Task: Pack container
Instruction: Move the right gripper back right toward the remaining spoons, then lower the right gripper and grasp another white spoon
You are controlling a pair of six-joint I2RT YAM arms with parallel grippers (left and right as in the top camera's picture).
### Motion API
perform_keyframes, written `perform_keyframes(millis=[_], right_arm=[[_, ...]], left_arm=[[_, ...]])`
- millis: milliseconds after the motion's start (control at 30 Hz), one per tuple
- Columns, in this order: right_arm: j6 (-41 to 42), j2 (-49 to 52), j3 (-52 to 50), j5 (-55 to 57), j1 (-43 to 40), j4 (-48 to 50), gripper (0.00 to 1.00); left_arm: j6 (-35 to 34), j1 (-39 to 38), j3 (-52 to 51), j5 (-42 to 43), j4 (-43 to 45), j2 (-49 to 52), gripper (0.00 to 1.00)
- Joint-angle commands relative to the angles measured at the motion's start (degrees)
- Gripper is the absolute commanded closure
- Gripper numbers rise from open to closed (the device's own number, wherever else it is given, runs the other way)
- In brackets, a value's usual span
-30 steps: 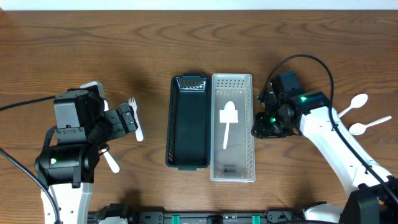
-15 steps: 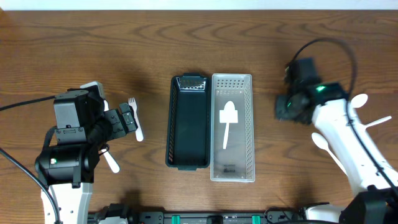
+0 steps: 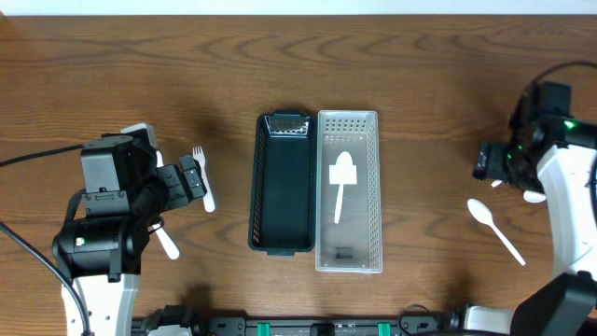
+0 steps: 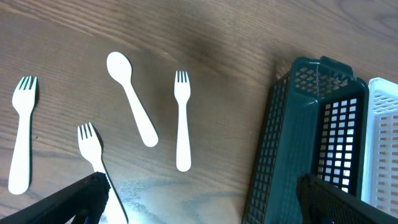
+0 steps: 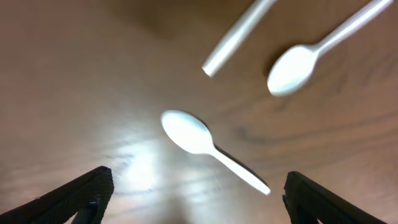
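Now our right end effector (image 5: 194, 194) hovers open over a flat spoon (image 5: 188, 133); closing might merely flick it.

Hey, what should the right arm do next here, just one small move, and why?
Probably lower the right gripper onto the loose spoon lying nearly centred below its open fingers. The gripper is empty, and the white basket holds only one packed spoon.
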Motion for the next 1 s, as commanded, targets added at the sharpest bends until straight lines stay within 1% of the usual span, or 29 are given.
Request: perform_keyframes(millis=[0,67,200,367,600,633,733,967], right_arm=[[-6.49,0.66,-4.37,-0.42,-2.95,0.52,0.07],[-9.27,0.66,-8.15,-0.90,-3.72,2.93,0.07],[-16.04,0.74,-14.47,-5.88,-3.78,8.98,0.09],[-19.19,1.05,-20.11,-7.54,-3.78,16.11,0.11],[-21.70,1.36,-21.94,-7.52,-4.59,20.52,0.12],[-23.19,1.46,-21.99,-7.52,-4.74,20.79,0.16],[-24.83,2.16,-21.99,-7.52,-5.29,21.24,0.19],[-24.79,7.17,-22.01,-7.30,-6.62,21.46,0.20]], left_arm=[[0.35,-0.02,0.98,0.11,-0.15,0.09,0.02],[0.35,-0.02,0.98,0.11,-0.13,0.20,0.02],[0.35,-0.02,0.98,0.11,-0.17,0.76,0.02],[0.35,-0.02,0.98,0.11,-0.17,1.31,0.02],[0.35,-0.02,0.98,0.09,-0.15,1.86,0.02],[0.35,-0.02,0.98,0.09,-0.17,1.95,0.02],[0.35,-0.02,0.98,0.09,-0.15,1.95,0.02],[0.33,-0.02,0.98,0.11,-0.17,1.92,0.02]])
